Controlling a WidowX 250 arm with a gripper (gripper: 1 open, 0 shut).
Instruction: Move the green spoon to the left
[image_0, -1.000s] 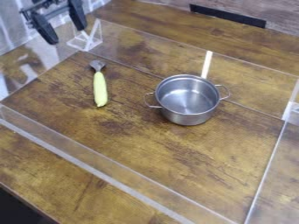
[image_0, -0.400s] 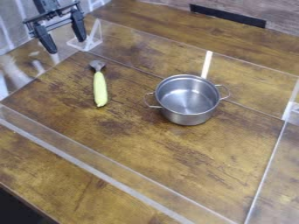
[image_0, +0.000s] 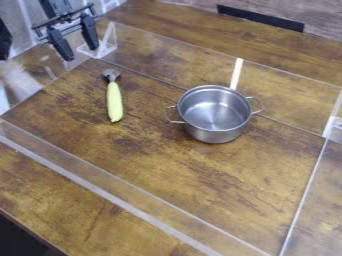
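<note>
You've got one green spoon (image_0: 114, 98): thick, smooth yellow-green plastic handle, small silver metal bowl, lying flat on the dark, grainy wooden table (image_0: 201, 190), left of the pot and apart from it. One round shiny steel pot (image_0: 214, 112) with two side handles. Clear acrylic walls (image_0: 80, 175) ring the area. One gripper (image_0: 74, 42), black, at the top left, fingers apart, holding nothing, well clear of the spoon.

no readable text anywhere I can see, no labels, brands, numbers or signs, nothing printed on the steel pot (image_0: 214, 112), nothing legible on the wooden table (image_0: 160, 160) around it
</note>
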